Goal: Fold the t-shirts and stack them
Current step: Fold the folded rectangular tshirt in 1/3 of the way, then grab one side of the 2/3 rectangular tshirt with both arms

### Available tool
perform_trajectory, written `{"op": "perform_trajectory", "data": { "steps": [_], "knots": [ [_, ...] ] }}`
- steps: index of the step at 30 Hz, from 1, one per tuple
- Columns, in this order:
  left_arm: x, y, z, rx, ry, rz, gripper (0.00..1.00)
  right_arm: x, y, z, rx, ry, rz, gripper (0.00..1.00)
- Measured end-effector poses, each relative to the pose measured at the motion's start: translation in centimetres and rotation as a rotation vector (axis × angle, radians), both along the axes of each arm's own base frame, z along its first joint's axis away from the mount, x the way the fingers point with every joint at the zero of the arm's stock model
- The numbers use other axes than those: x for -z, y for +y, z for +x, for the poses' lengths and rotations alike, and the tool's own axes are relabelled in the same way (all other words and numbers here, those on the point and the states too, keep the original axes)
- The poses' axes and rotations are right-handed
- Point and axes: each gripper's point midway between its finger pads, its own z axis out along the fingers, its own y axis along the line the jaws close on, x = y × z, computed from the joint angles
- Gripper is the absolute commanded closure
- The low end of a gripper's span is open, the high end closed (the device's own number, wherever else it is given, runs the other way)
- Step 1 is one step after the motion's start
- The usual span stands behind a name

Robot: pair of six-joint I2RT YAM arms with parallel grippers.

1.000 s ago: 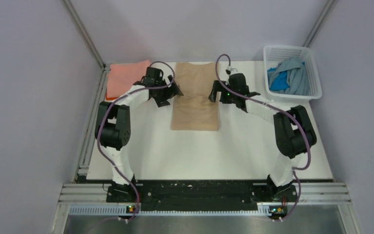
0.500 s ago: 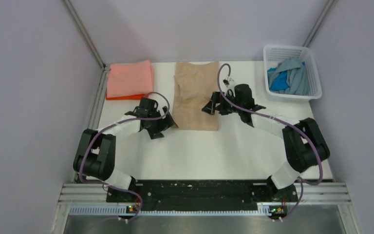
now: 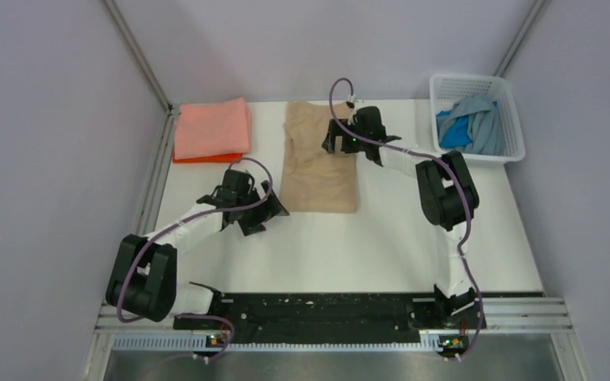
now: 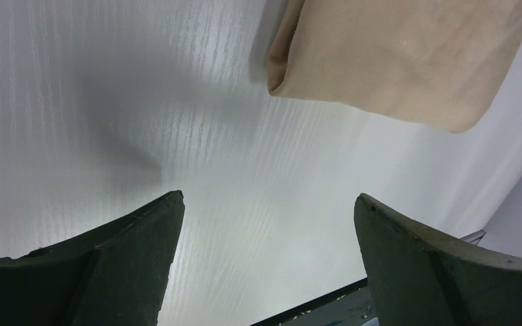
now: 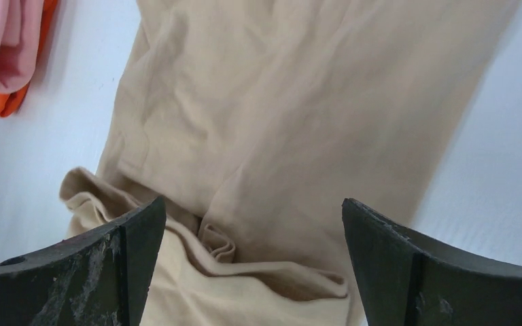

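Tan shirt: the tan soft-cloth t-shirt (image 3: 320,163), folded into a long strip, lies flat at the middle of the white desk (image 3: 381,246), running from far to near.
Right fingers: the right fingers (image 5: 75,272) stand wide apart and hold nothing, over the strip's rumpled far part.
Left fingers: the left fingers (image 4: 109,265) gape too, empty, above bare desk just beside the strip's near left corner.
Risk, far end: the layers are bunched there, so a pinch might catch only the top ply and pull the fold open.
Risk, near end: the left side isn't over cloth. Closing there would miss, and a one-sided lift would skew the strip.
Nearby: a folded salmon-pink t-shirt (image 3: 212,125) sits on a folded orange t-shirt (image 3: 206,158) at far left, near the strip but apart from it. A careless carry could knock that pile askew.
Aside: the white plastic lattice basket (image 3: 511,119) at far right holds blue and blue-grey shirts (image 3: 465,127), well apart.
In the way: nothing I can see.
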Motion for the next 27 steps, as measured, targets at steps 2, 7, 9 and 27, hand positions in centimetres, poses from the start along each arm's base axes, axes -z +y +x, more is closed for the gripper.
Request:
{"op": "perform_trajectory", "data": {
  "steps": [2,7,9,27],
  "knots": [
    [-0.1,0.1,0.1,-0.003,-0.006,0.002,0.01,-0.9,-0.6,1.0,0.02,-0.026,-0.031,0.01],
    [-0.3,0.1,1.1,-0.015,-0.01,0.018,0.12,-4.4,-3.2,-0.1,0.075,-0.1,-0.079,0.01],
    [-0.3,-0.2,2.0,-0.019,-0.009,0.019,0.18,-5.7,-4.5,-2.9,0.089,-0.104,-0.067,0.01],
    [3.4,-1.9,6.9,-0.04,0.088,0.025,1.0,3.9,-3.8,-19.0,0.029,0.301,0.076,0.46]
  ]
}}
